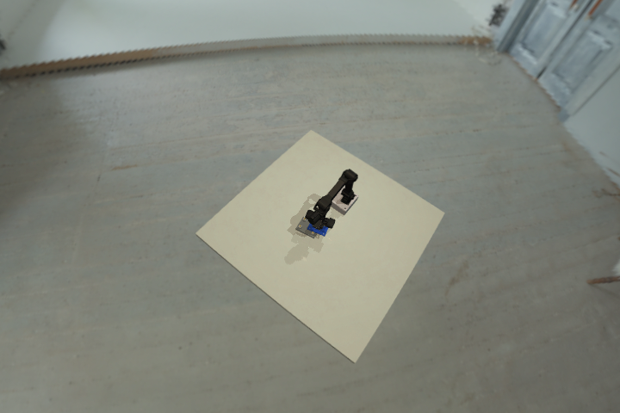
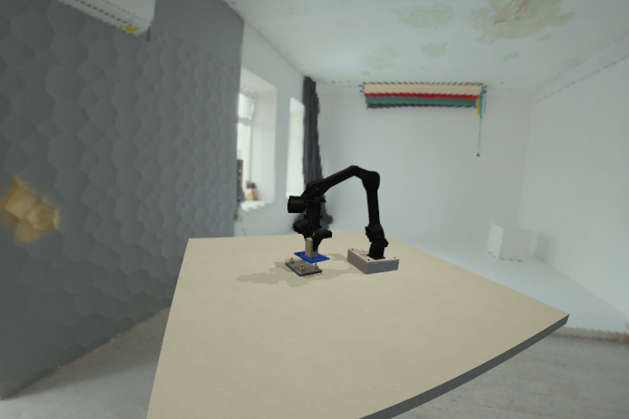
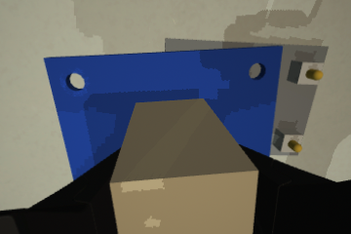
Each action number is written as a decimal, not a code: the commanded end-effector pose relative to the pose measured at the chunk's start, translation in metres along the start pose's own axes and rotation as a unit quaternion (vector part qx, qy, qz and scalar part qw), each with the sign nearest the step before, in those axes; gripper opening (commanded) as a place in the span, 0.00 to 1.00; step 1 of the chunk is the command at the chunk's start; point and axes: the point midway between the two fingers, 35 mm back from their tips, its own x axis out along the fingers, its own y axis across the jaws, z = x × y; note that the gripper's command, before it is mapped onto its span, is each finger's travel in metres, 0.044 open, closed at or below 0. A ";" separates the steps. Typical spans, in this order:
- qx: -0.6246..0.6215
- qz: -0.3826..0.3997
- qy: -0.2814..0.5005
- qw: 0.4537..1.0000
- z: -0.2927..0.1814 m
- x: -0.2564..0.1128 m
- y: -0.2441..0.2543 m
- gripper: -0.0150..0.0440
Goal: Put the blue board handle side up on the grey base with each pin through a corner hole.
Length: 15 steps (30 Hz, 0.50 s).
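Observation:
The blue board (image 1: 324, 231) (image 2: 320, 258) (image 3: 169, 68) is level, handle side up, raised above the table and partly over the grey base. My gripper (image 2: 312, 247) (image 3: 175, 149) is shut on its tan square handle (image 2: 308, 247) (image 3: 183, 141). The grey base (image 1: 300, 229) (image 2: 295, 267) (image 3: 291, 107) lies on the table, lower than the board. In the wrist view it sticks out past the board's right edge, with two posts and gold pins (image 3: 314, 74) (image 3: 294, 145) uncovered there. Its other posts are hidden by the board in that view. Two corner holes show in the wrist view, neither with a pin in it.
The arm's pale mounting block (image 1: 344, 203) (image 2: 373, 263) stands on the table (image 1: 359, 292) (image 2: 275, 335) behind and to the right of the board in the exterior view. Shadows of the arm fall across the table around the base.

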 end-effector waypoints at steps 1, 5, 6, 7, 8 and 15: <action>0.004 -0.004 -0.002 1.000 0.001 -0.002 -0.010 0.25; 0.012 -0.005 -0.001 1.000 0.000 -0.002 -0.021 0.25; 0.014 -0.005 -0.001 1.000 0.000 -0.002 -0.023 0.25; 0.016 -0.005 -0.001 1.000 0.000 -0.002 -0.026 0.25; 0.018 -0.005 0.000 1.000 -0.001 -0.002 -0.028 0.25; 0.032 -0.006 0.001 0.999 -0.004 -0.002 -0.046 0.25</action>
